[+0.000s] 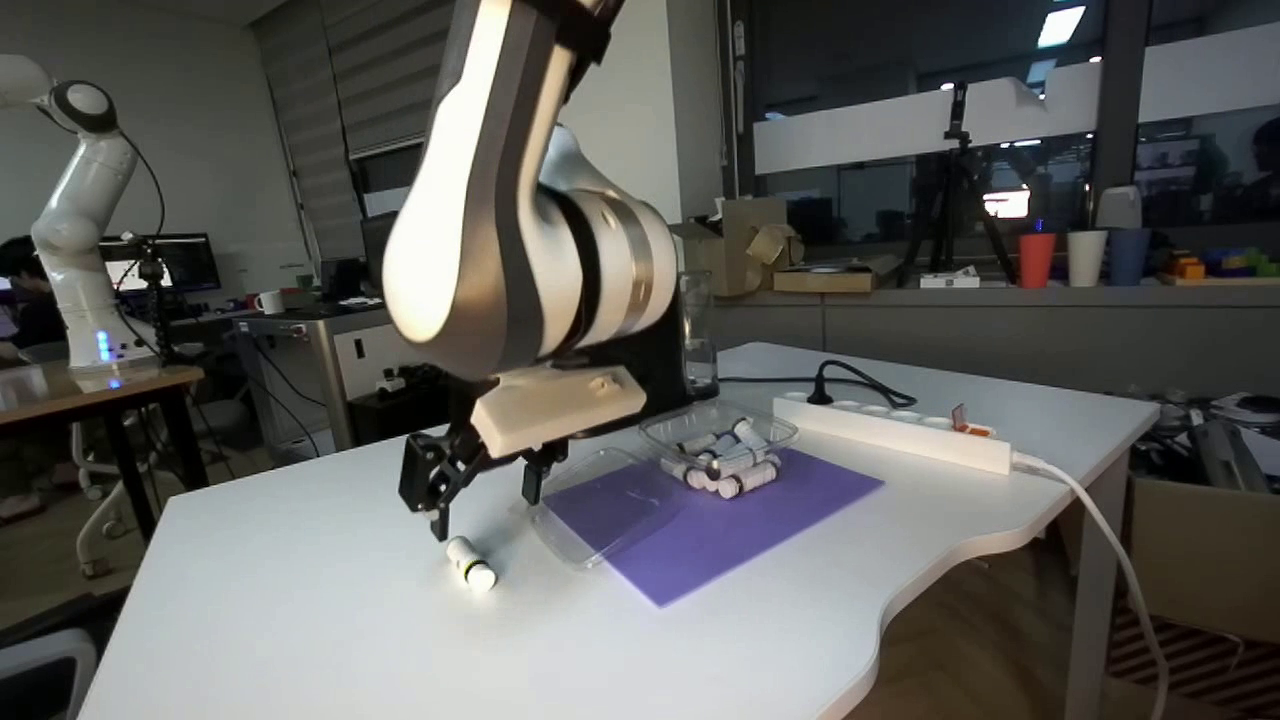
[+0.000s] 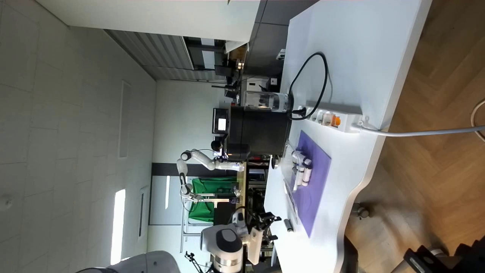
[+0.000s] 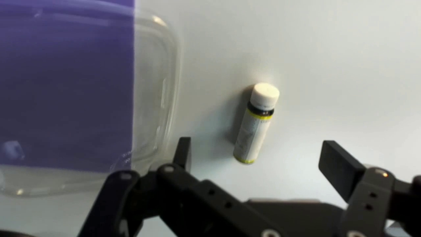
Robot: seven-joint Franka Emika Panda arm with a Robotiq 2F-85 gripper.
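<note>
1. The gripper (image 1: 486, 508) hangs over the desk (image 1: 300, 600) in a released state: its jaws stand wide apart with nothing held. In the wrist view its fingertips (image 3: 183, 153) flank the base end of a lone vial (image 3: 253, 131), apart from it on both sides; the wide stance presumably spares the small body a knock.

2. The lone vial lies on its side directly on the desktop, well in from the desk's edges, its white cap pointing away from the gripper and its base toward it. Only the flat surface steadies its round body, so it would likely roll if nudged.

3. Beside it, a clear plastic lid (image 3: 171, 108) lies flat, partly over a purple sheet (image 1: 780, 530) and partly over the desk. A gap separates its rim from the vial, which probably gives the nearer finger some room.

4. The sheet lies flat, one corner aimed at the desk's wavy edge; it probably serves as a mat.

5. Toward the sheet's far end, a clear tub (image 1: 790, 440) stands with a pile of more vials (image 1: 752, 476). Its walls likely stop round bodies from rolling off; whether the lowest lie inside it, I cannot tell.

6. A power strip (image 1: 900, 437) lies beyond the sheet, one end near the wavy edge, seemingly so its white cable (image 1: 1110, 540) can drop over that edge.
</note>
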